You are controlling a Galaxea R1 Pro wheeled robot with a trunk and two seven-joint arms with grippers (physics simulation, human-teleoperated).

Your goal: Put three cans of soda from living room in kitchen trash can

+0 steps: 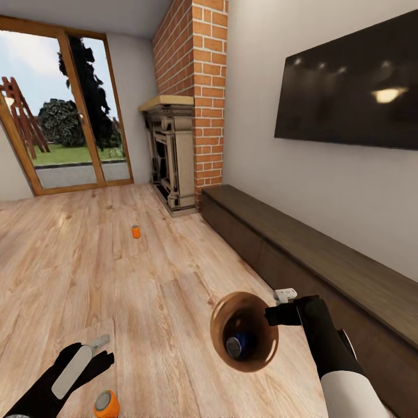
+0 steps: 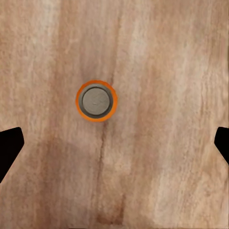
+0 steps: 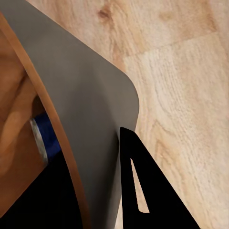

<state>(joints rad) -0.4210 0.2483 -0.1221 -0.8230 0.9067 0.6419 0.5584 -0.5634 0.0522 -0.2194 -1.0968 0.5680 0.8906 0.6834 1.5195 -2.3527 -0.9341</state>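
My right gripper (image 1: 277, 307) is shut on the rim of the tan trash can (image 1: 244, 339), holding it tilted above the floor with its dark brown inside facing me. The blue soda can (image 1: 237, 346) lies inside it, and the right wrist view shows that blue can (image 3: 45, 138) behind the bin's rim (image 3: 71, 157). One orange soda can (image 1: 107, 404) stands on the floor just below my left gripper (image 1: 101, 351). The left wrist view looks straight down on this can (image 2: 97, 100), with the fingertips (image 2: 9, 148) spread wide apart. A second orange can (image 1: 135, 231) stands farther off on the floor.
I am in the living room with a light wood floor (image 1: 87, 273). A long low dark cabinet (image 1: 302, 249) runs along the right wall under a black TV (image 1: 348, 87). The brick fireplace (image 1: 180, 151) and a glass door (image 1: 64, 116) lie ahead.
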